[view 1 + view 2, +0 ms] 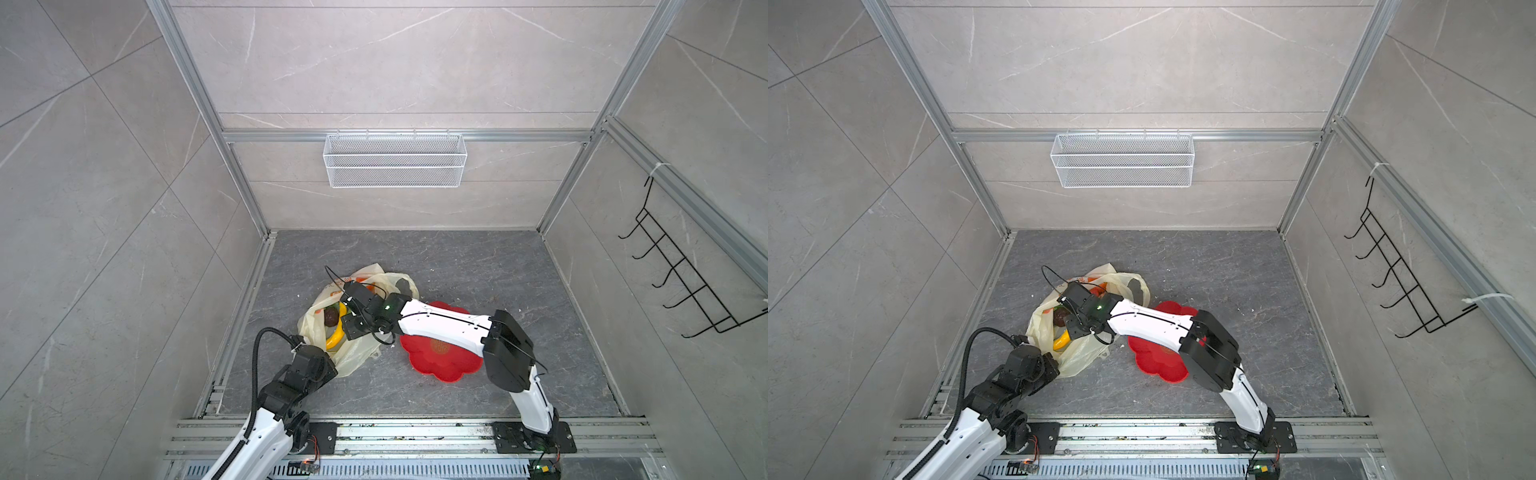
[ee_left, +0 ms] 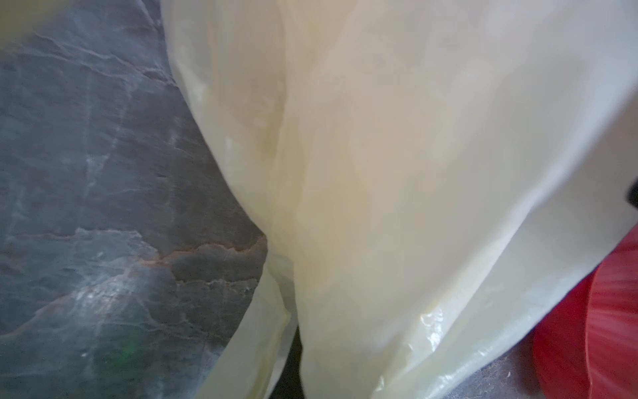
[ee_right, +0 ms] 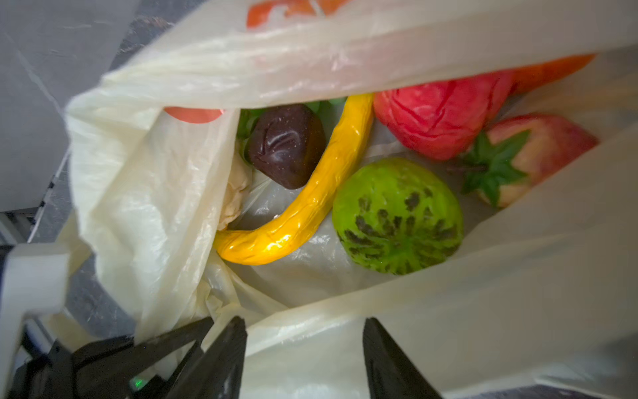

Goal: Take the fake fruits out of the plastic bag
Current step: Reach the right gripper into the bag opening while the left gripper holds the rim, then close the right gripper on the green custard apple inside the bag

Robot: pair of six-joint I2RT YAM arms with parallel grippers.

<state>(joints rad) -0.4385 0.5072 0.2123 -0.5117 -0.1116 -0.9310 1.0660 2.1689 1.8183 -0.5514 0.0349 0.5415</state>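
1. Right wrist view: my right fingers (image 3: pixel 386 366) are part-open, straddling the rim of the thin, translucent pale-yellow plastic bag (image 3: pixel 155 179).
2. Fake fruits all inside: yellow plastic banana (image 3: pixel 310 193), green speckled ball (image 3: pixel 397 216), dark brown lump (image 3: pixel 286 145), red strawberries (image 3: pixel 442 114).
3. Left fingers (image 1: pixel 322 363) are closed at the bag's near edge; the grip itself is hidden.
4. Bag sits on the grey stone surface (image 1: pixel 498 270), beside the red flower-shaped plate (image 1: pixel 436 361).

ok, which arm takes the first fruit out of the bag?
Right: the right hand hangs open over the bag, banana and green ball just below. The left hand is shut on the bag's edge.
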